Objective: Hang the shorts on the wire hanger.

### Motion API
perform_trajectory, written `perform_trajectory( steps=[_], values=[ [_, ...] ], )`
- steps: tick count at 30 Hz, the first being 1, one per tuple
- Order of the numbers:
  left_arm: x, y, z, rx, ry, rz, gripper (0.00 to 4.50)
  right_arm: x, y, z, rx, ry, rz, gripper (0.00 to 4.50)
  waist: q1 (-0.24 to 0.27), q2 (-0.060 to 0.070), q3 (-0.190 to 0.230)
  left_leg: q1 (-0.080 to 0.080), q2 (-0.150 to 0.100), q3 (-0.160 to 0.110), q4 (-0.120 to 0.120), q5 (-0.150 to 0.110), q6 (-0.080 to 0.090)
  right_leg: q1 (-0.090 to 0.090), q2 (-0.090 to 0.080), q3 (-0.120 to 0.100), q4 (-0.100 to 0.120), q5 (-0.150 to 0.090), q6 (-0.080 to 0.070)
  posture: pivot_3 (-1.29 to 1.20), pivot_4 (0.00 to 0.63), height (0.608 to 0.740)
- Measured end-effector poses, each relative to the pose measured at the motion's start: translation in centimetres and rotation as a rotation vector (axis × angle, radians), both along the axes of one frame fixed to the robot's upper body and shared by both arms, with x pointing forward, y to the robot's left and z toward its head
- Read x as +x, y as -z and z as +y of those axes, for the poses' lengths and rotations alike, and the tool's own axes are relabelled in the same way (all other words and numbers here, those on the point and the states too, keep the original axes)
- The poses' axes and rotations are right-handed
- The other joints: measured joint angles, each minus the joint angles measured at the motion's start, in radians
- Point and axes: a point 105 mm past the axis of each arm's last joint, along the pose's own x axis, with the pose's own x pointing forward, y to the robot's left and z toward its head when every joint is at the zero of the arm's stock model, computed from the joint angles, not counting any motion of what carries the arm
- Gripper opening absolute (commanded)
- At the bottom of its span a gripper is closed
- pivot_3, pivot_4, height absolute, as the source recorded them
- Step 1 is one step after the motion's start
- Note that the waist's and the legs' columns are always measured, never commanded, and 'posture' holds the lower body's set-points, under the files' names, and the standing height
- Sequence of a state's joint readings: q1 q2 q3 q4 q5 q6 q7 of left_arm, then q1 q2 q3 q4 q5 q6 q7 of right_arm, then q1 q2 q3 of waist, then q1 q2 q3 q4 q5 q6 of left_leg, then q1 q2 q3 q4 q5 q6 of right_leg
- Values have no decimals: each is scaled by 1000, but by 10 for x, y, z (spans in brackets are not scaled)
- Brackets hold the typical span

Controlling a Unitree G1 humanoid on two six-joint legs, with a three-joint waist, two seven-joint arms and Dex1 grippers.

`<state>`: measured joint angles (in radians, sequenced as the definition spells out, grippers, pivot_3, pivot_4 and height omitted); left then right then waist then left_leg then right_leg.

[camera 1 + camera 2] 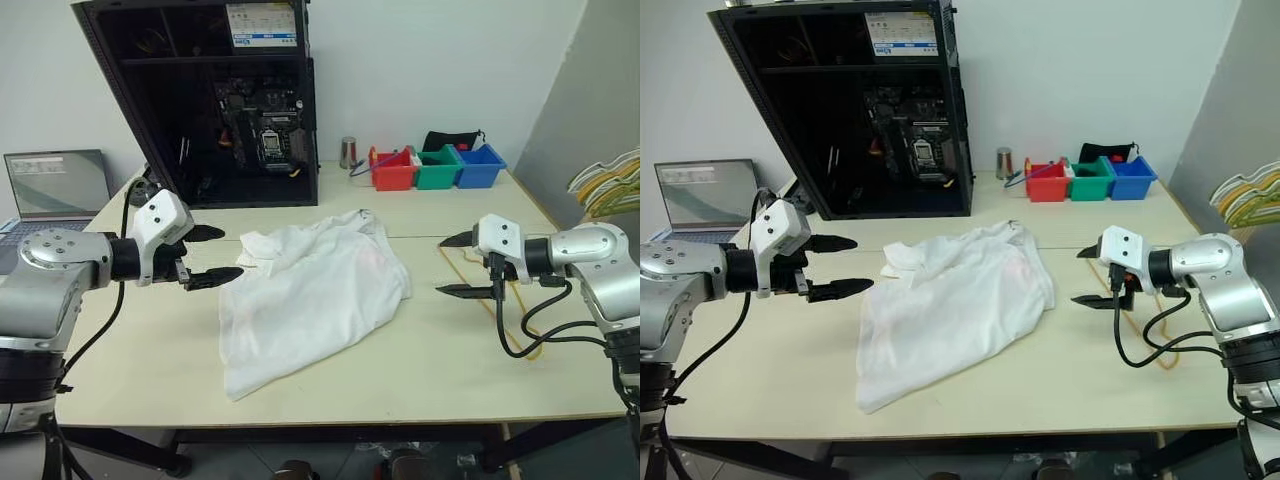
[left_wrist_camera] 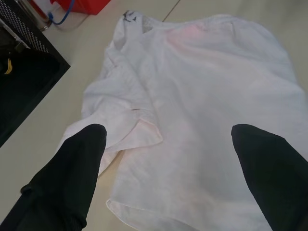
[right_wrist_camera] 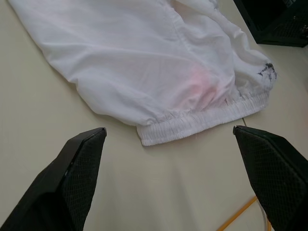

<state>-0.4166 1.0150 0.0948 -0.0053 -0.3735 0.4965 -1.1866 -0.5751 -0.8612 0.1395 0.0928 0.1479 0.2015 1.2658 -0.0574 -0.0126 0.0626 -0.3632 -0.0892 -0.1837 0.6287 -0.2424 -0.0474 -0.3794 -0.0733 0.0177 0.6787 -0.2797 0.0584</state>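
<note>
Shorts [image 1: 310,290] lay crumpled mid-frame on table [image 1: 150,370], long axis upper-right to lower-left; flanked by open, empty left hand [image 1: 213,256] and right hand [image 1: 455,265].

The shorts [image 1: 310,290] lie spread in the middle of the bench [image 1: 400,370]. Left of them hovers the left gripper [image 1: 212,256], fingers [image 1: 214,277] apart, pointing at the cloth. On the right hangs the right gripper [image 1: 457,265], fingers spread, facing the shorts, and under it the wire hanger [image 1: 487,300] lies flat on the bench. At the far side a computer case [image 1: 215,100] stands left of centre, a can [image 1: 348,152] just right of it, then three bins [image 1: 437,168] in a row. A laptop [image 1: 55,190] sits far left.
</note>
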Motion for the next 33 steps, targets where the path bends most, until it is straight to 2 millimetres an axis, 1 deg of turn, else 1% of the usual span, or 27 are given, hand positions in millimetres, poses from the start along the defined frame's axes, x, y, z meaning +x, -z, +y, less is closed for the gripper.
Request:
perform_trajectory(
  steps=[5, 9, 14, 17, 19, 20, 21, 23, 26, 28, 30, 31, 33],
  values=[
    [-2, 4, 0, 0, 4, 17, 4500, -1, 2, 1, 1, -5, 3, 4480, 2, 0, 0, 0, 0, 0, 0, 0, 0, 0, 0, 0, 0, 0, 0, -40, 0, 740],
    [-8, 9, -5, -2, 20, 39, 4500, -3, 4, 1, -2, -12, 2, 4480, 1, 0, 0, 0, 0, 0, 0, 0, 0, 0, 0, 1, 0, 0, 0, -34, 0, 740],
    [-30, 28, -17, -20, 64, 135, 4500, -5, 6, 8, -17, -64, -31, 4480, 0, 0, 0, 0, 2, 1, 0, 0, 0, 0, 0, 1, 0, 0, 0, -34, 0, 740],
    [-46, 39, -24, -23, 94, 182, 4500, -5, 14, 16, -38, -113, -37, 4480, 1, 0, 0, 0, 3, 2, 0, 0, 0, 0, 1, 1, 0, 0, 0, -31, 0, 740],
    [-57, 49, -26, -12, 109, 215, 4500, -3, 21, 18, -58, -135, -42, 4480, 0, 0, 0, 1, 4, 3, 0, 0, -1, 0, 1, 1, 0, 0, 0, -28, 0, 740],
    [-65, 58, -28, 2, 120, 237, 4500, -1, 29, 19, -95, -160, -53, 4480, 0, 0, 0, 1, 6, 5, 0, -1, -1, 0, 2, 2, 0, 0, 0, -28, 0, 740],
    [-70, 64, -28, 16, 128, 246, 4500, 0, 33, 20, -119, -180, -64, 4480, -1, 0, 0, 2, 7, 7, 0, -1, -1, 0, 2, 2, -1, 0, -1, -24, 0, 740],
    [-81, 78, -32, 34, 144, 264, 4500, 2, 47, 22, -190, -247, -89, 4480, 1, 0, 0, 2, 10, 11, 0, -1, -2, 0, 3, 2, -1, 1, -2, -21, 0, 740],
    [-85, 82, -34, 51, 152, 245, 4500, 6, 56, 25, -229, -303, -108, 4480, 3, 0, 0, 3, 12, 14, -1, -1, -2, 0, 5, 2, -1, 2, -4, -19, 0, 740],
    [-87, 88, -32, 73, 145, 230, 4500, 10, 62, 30, -249, -338, -129, 4480, 3, 0, 0, 3, 13, 15, -1, -1, -2, 0, 7, 3, -1, 2, -5, -15, 0, 740],
    [-88, 96, -32, 101, 146, 217, 4500, 18, 65, 35, -258, -342, -144, 4480, 0, 0, 0, 4, 14, 17, -1, -1, -2, 0, 10, 5, -1, 3, -6, -14, 0, 740],
    [-88, 98, -32, 112, 143, 204, 4500, 23, 65, 39, -254, -340, -157, 4480, 0, 0, 0, 5, 14, 17, -1, -1, -2, 0, 11, 6, -1, 5, -10, -13, 0, 740],
    [-86, 104, -28, 134, 129, 188, 4500, 31, 65, 46, -265, -344, -185, 4480, 0, 0, 0, 5, 15, 18, -1, -1, -2, 0, 13, 6, 0, 6, -11, -13, 0, 740]
  ],
)
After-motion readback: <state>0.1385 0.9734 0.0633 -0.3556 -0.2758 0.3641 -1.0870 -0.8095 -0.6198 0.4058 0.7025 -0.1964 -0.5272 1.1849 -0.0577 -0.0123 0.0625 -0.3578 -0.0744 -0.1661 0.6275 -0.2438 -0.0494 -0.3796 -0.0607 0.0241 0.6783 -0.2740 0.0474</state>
